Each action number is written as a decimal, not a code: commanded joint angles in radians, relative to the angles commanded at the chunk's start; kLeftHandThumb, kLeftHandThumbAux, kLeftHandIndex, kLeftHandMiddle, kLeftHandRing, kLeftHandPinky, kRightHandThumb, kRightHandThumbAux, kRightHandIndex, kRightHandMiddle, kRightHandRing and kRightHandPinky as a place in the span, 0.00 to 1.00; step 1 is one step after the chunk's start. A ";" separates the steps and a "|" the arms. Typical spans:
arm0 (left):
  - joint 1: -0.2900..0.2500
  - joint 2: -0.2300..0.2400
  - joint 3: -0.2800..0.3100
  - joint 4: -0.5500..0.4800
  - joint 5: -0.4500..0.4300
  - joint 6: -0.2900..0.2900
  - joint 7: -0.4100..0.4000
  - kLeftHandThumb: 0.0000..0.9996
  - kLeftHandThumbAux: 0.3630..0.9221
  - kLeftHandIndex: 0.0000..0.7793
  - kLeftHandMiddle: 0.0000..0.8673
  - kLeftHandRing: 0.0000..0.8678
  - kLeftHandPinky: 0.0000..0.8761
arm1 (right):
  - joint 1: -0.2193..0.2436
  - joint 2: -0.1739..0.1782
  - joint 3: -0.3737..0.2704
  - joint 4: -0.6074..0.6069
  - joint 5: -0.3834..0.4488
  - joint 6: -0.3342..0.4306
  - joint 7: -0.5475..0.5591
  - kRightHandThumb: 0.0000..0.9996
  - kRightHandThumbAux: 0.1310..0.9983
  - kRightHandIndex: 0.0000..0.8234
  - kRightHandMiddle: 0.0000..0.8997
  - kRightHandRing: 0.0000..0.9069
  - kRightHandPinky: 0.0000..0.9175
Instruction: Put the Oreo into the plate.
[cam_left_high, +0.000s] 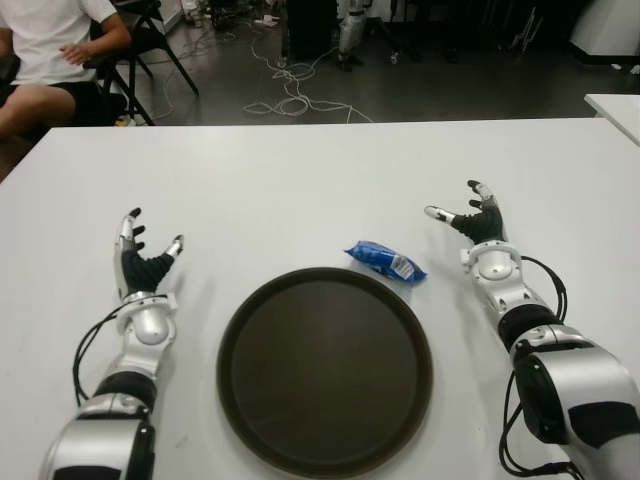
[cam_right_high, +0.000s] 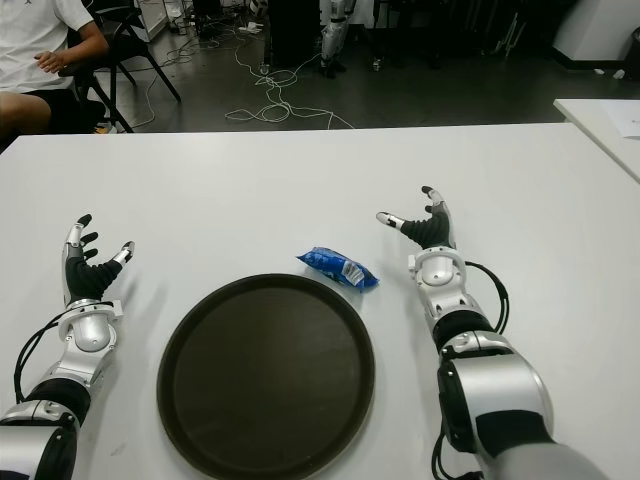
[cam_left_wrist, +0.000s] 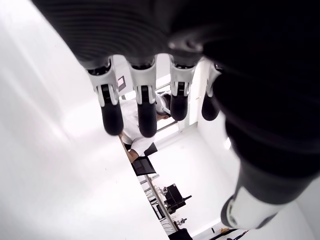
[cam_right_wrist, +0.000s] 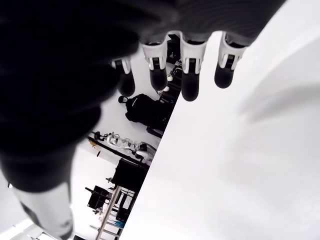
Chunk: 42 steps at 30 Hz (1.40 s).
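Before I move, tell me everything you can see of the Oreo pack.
The Oreo pack is a small blue wrapper, glossy like plastic film, with a white patch of print near one end. It looks sealed and slightly crumpled. It lies flat on the white table, angled, just past the far right rim of the dark round plate, close to it but outside it. Nothing grips it: the right robot hand shows open to its right, apart from it.

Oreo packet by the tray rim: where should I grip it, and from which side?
Probably pinch the Oreo packet across its narrow middle, coming from above with the right hand, open and nearer than the left hand. It lies flat and slanted on the table just off the plate rim, so a side approach would only push it.
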 joint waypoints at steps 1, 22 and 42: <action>0.000 0.000 0.000 0.000 0.000 0.001 0.001 0.28 0.73 0.16 0.12 0.14 0.19 | 0.000 0.000 0.000 0.000 0.000 0.000 0.000 0.00 0.71 0.16 0.10 0.12 0.10; 0.003 -0.001 0.003 -0.005 -0.006 0.000 -0.007 0.26 0.70 0.15 0.12 0.14 0.20 | 0.001 0.001 -0.007 0.000 0.011 -0.006 0.009 0.00 0.71 0.15 0.09 0.11 0.10; 0.003 -0.001 0.004 -0.004 -0.007 -0.001 -0.011 0.28 0.72 0.16 0.12 0.13 0.19 | 0.000 0.003 -0.015 0.000 0.011 0.002 0.010 0.00 0.70 0.16 0.10 0.12 0.10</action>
